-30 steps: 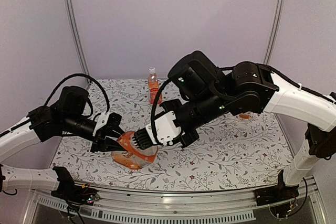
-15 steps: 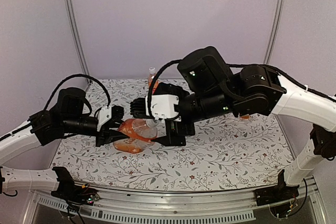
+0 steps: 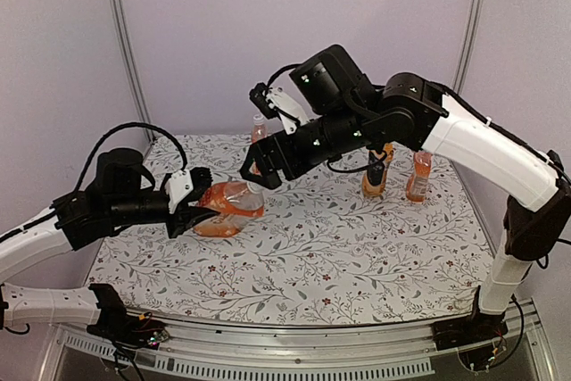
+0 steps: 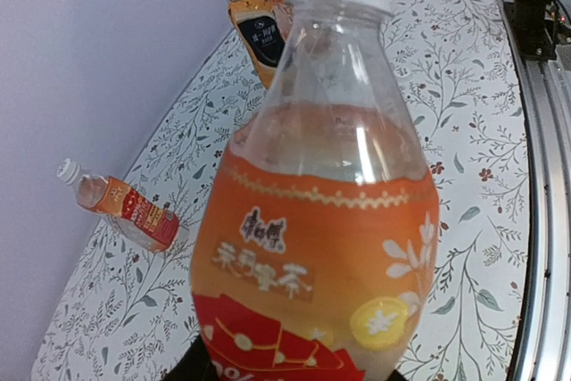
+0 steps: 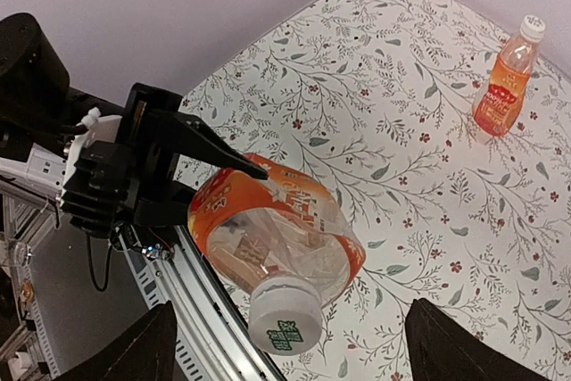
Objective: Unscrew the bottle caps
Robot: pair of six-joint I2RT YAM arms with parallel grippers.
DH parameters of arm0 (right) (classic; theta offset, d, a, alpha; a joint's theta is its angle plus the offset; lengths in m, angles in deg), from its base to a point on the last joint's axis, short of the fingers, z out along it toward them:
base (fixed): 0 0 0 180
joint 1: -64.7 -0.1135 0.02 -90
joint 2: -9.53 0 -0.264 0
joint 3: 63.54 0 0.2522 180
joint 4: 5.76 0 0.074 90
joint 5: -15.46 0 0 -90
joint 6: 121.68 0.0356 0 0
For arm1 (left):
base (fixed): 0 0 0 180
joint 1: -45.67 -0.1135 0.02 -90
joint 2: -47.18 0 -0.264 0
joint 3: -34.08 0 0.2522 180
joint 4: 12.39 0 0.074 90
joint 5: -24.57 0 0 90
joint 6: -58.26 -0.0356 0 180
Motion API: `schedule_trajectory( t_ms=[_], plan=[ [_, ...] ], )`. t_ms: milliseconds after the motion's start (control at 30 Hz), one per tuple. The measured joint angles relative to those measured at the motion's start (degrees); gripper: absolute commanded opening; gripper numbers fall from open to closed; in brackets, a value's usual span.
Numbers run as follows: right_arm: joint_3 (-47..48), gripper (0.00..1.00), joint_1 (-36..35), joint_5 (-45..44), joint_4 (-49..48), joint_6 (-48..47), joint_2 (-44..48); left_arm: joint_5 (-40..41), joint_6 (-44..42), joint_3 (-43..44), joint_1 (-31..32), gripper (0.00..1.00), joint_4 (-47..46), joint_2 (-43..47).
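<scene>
Left gripper point(image 3: 198, 210) is clamped round the fat lower half of a bottle point(image 3: 227, 210), holding it sideways so the white cap point(image 5: 285, 314) points at the other arm. Cap's on, already given a twist. Right gripper point(image 3: 257, 172) hangs just off it, fingers spread wide and empty, lined up to close and twist, I reckon. Two more bottles point(image 3: 418, 176) wait upright far right.

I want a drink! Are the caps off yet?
Not yet, none looks off. The left gripper holds one bottle sideways, its cap on, and the open right gripper hovers by it. The back bottle is capped too; two right bottles wait.
</scene>
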Motion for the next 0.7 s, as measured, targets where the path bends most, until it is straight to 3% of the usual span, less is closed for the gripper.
schedule_trajectory(
  t_ms=[167,500,700],
  plan=[
    [0.0,0.63,-0.1,1.7,2.4,5.8,-2.9,0.2,0.0,-0.1,0.0,0.11,-0.1,0.0],
    [0.0,0.00,0.6,4.3,3.2,8.9,-3.2,0.3,0.0,-0.1,0.0,0.11,0.0,0.0],
    [0.0,0.00,0.9,6.1,3.4,6.6,-3.2,0.0,0.0,-0.1,0.0,0.10,0.0,0.0]
  ],
)
